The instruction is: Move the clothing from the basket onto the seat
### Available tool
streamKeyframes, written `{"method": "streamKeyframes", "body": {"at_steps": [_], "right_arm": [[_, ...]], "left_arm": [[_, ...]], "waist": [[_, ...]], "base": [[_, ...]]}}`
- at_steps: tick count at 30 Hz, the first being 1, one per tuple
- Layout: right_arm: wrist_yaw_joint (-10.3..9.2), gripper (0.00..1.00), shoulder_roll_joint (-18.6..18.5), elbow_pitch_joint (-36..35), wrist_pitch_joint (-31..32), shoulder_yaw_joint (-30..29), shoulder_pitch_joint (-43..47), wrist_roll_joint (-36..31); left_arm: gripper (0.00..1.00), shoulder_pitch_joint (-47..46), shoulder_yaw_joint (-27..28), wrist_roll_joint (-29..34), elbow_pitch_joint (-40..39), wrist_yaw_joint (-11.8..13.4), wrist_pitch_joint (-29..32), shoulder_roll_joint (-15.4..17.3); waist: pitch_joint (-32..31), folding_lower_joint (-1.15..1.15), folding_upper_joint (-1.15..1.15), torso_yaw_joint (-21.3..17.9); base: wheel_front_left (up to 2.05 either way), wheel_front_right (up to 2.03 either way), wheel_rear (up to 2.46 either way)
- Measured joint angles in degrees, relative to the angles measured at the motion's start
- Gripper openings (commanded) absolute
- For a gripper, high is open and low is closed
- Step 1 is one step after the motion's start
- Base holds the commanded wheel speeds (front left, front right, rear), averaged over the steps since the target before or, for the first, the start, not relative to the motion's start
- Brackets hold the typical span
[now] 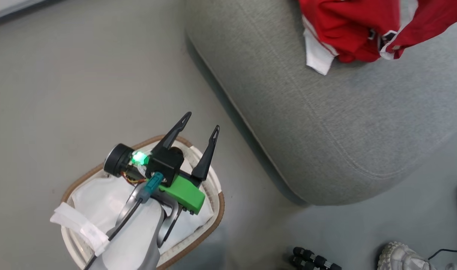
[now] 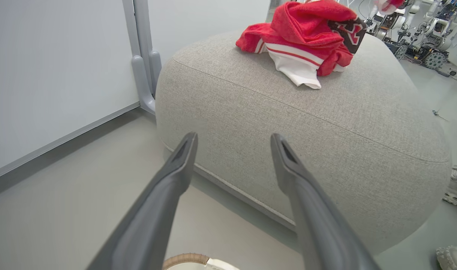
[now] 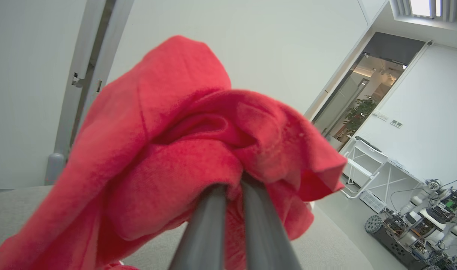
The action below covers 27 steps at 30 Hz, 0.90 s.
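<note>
Clothing (image 1: 344, 33) lies as a red heap with white trim on the far part of the seat (image 1: 325, 123). A red fold (image 3: 168, 150) of it is pinched between the right arm's fingers (image 3: 209, 221), which are pressed together on the cloth just above the grey cushion. The fabric looks soft, light and limp: it bunches over the fingertips and sags on every side, so it will probably drape and trail rather than keep any shape. Its nap looks fuzzy, so a pinch should hold without slipping, and nothing about it seems fragile. The best hold is likely a thick gathered fold or a banded hem, not a single loose layer that could slide free. The left arm's fingers (image 1: 209, 150) are spread wide and empty, poised over the basket (image 1: 218, 210), where the white liner (image 1: 97, 195) shows; any grab there should take red cloth, not that liner.
</note>
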Motion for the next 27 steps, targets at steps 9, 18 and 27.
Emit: {"method": "streamKeyframes", "body": {"at_steps": [9,18,27], "right_arm": [[0.0,0.0,3.11,11.49,0.0,-4.48,-1.28,-4.01],[0.0,0.24,8.84,19.11,-0.1,-5.42,2.01,-3.57],[0.0,1.0,10.51,13.27,-0.14,-8.81,9.57,-1.98]], "left_arm": [[1.0,-1.98,0.41,0.97,-1.74,-0.01,0.01,0.19],[1.0,-2.79,1.55,0.97,-2.18,-0.01,0.0,-0.07],[1.0,-2.34,4.34,0.87,-2.05,-0.01,0.0,-0.6]], "waist": [[6.08,0.0,0.0,5.59],[10.11,0.0,0.0,10.8],[8.03,0.0,0.0,11.67]], "base": [[0.0,0.0,0.0],[0.0,0.0,0.0],[0.0,0.0,0.0]]}}
